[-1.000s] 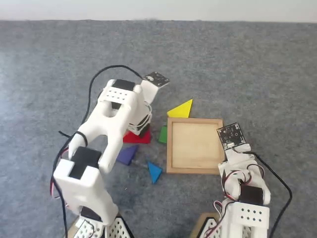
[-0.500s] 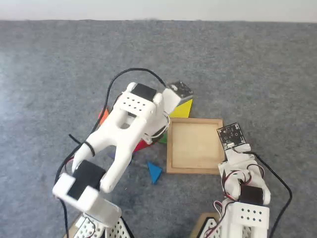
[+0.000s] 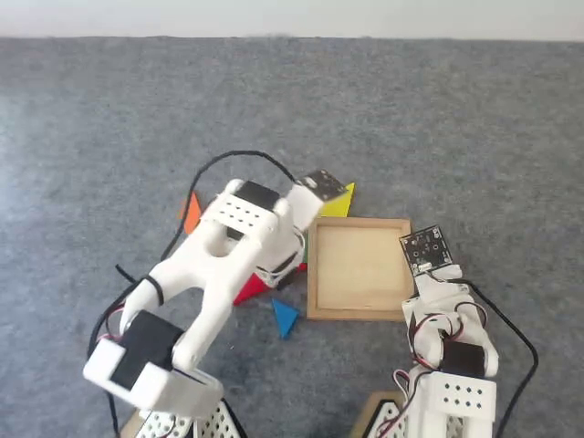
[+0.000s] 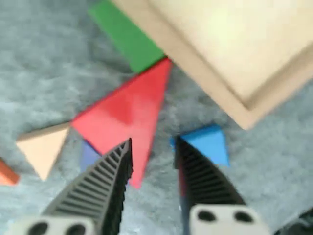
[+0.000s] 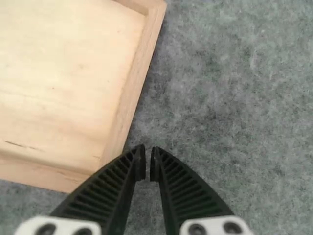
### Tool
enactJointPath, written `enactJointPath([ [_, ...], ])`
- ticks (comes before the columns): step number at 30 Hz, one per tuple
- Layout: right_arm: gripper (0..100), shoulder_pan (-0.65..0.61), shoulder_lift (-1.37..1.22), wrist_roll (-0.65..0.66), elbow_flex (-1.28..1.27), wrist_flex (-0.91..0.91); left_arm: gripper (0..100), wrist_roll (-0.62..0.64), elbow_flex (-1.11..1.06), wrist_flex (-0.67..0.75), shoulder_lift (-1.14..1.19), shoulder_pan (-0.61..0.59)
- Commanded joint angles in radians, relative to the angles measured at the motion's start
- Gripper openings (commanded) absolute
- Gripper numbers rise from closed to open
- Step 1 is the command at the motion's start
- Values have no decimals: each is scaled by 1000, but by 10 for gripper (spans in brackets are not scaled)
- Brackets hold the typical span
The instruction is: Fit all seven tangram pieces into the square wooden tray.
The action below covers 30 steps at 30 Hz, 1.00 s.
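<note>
The square wooden tray [image 3: 315, 274] lies with nothing in it. My left gripper [image 4: 152, 147] is open, hovering low over the corner of a red triangle [image 4: 127, 110], with a blue triangle [image 4: 205, 144] beside one finger. A green piece [image 4: 127, 34] touches the tray's rim [image 4: 195, 68]. A cream triangle [image 4: 41, 147] and an orange piece [image 4: 5, 174] lie further off. In the high view the left arm [image 3: 228, 255] covers most of the pieces, leaving the yellow triangle [image 3: 339, 203], orange piece [image 3: 191, 214], blue triangle [image 3: 285, 315] and red triangle [image 3: 246, 290] showing. My right gripper [image 5: 146, 156] is shut beside the tray's rim [image 5: 139, 73].
Grey carpet covers the table. The right arm [image 3: 447, 319] stands at the tray's near right corner. A black cable [image 3: 228, 160] loops off the left arm. Open carpet stretches beyond and to the right of the tray.
The left arm has swung from the left over the pieces toward the tray's left edge, uncovering the orange piece and covering the purple one. The right arm has kept still.
</note>
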State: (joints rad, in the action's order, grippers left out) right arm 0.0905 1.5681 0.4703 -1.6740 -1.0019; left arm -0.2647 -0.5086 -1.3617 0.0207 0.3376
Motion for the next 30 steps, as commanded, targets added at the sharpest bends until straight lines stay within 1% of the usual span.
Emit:
enactJointPath([
  [1,39,1,10,-3,-17,19,182,21,41,68,-94,-86],
  [3,39,1,10,-3,-17,19,186,23,38,91,-137,-137],
  [5,39,1,10,-3,-17,19,216,8,22,100,-150,-167],
  [7,39,1,10,-3,-17,19,261,-61,8,98,-126,-167],
  [9,39,1,10,-3,-17,19,281,-133,-1,101,-83,-166],
  [13,39,1,10,-3,-17,19,283,-209,1,173,9,-178],
  [18,39,1,10,-3,-17,19,283,-316,2,221,112,-186],
  [24,39,1,10,-3,-17,19,283,-353,15,275,192,-218],
  [28,39,1,10,-3,-17,19,279,-351,71,218,244,-215],
  [30,39,1,10,-3,-17,19,239,-348,91,180,275,-198],
])
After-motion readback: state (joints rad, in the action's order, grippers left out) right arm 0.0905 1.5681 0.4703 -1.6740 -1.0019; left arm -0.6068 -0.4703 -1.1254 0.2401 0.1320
